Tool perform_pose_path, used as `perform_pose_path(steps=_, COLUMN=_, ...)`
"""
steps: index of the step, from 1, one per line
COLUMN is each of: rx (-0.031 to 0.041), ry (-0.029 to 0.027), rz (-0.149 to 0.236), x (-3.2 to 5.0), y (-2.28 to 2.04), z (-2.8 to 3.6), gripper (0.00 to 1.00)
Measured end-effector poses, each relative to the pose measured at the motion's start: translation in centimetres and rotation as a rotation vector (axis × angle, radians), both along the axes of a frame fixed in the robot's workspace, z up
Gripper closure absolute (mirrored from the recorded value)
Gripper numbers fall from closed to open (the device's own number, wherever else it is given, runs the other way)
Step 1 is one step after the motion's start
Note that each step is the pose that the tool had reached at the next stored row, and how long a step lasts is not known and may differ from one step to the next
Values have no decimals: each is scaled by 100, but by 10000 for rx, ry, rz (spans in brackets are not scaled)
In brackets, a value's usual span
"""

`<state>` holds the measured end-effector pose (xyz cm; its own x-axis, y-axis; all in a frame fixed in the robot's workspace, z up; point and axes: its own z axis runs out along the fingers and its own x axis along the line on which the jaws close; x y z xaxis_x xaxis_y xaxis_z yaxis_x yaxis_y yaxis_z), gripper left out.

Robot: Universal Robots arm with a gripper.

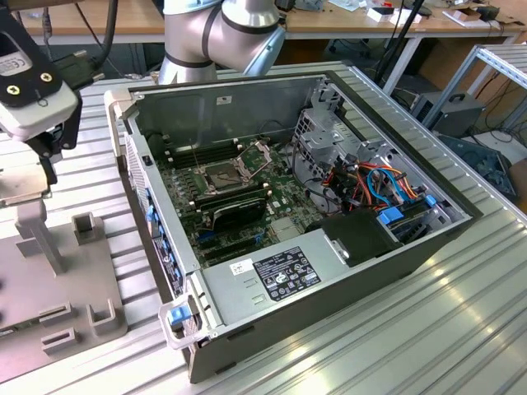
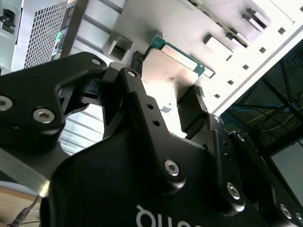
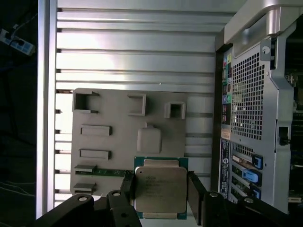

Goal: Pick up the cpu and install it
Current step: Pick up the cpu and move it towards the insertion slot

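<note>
The cpu [image 3: 160, 189] is a flat square chip with a dull silver top and a green rim. It sits between my gripper's [image 3: 160, 183] two black fingers [image 3: 127, 185], which press on its opposite sides. In the second wrist view the cpu [image 2: 173, 71] is seen from below, clamped in the gripper [image 2: 166, 74]. In the exterior view the gripper [image 1: 43, 169] hangs at the far left, above a grey fixture plate [image 1: 78, 280] and outside the open computer case [image 1: 247, 288]. The square metal socket [image 1: 224, 174] on the motherboard lies uncovered, with its hinged bracket [image 1: 257, 151] raised.
The fixture plate [image 3: 113, 123] carries several raised holders and a small stand [image 3: 149, 139]. The case's perforated rear wall [image 3: 248, 104] rises beside it. Inside the case are a long black module [image 1: 239, 211], a drive cage [image 1: 325, 136] and cable bundles [image 1: 375, 185].
</note>
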<state>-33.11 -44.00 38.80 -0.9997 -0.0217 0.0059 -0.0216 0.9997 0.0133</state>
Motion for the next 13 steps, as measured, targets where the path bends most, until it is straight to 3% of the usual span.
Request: perform_pose_path(steps=13, rx=0, ry=1, rz=1, x=304, y=0, z=0, gripper=46)
